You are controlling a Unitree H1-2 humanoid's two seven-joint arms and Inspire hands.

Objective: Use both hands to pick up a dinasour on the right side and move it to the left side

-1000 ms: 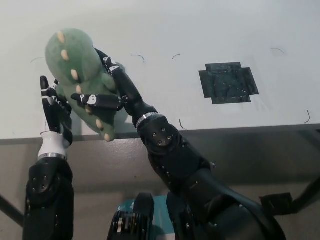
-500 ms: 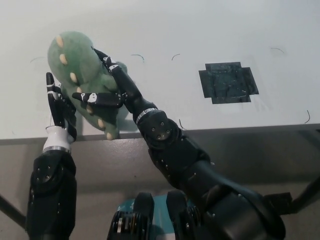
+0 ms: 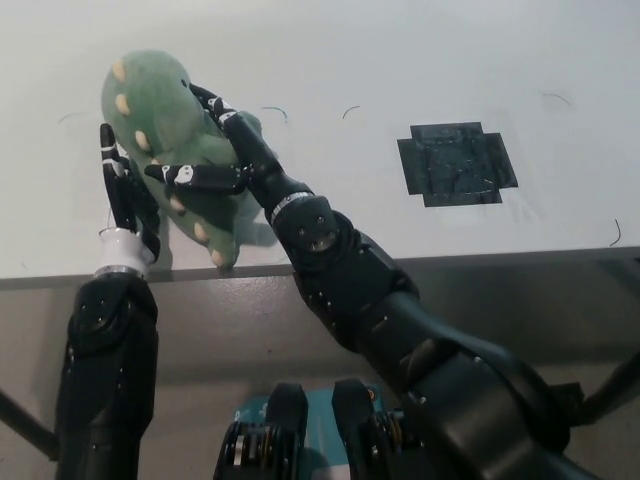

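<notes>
A green plush dinosaur (image 3: 152,105) with cream spots is at the left of the white table (image 3: 400,60), its tail reaching down to the front edge. My right hand (image 3: 218,165) comes across from the right, with fingers wrapped over the dinosaur's back and belly. My left hand (image 3: 127,195) presses flat against the toy's left side. The dinosaur is clamped between both hands. I cannot tell whether it touches the table or hangs just above it.
A black tape patch (image 3: 457,164) marks the table right of centre. Small dark pen marks (image 3: 274,111) dot the surface. The table's front edge (image 3: 450,260) runs across below the hands, with a grey floor beneath.
Both hands and the dinosaur have shifted slightly away from the table's front edge. My left hand has closed in tighter against the toy's side.
</notes>
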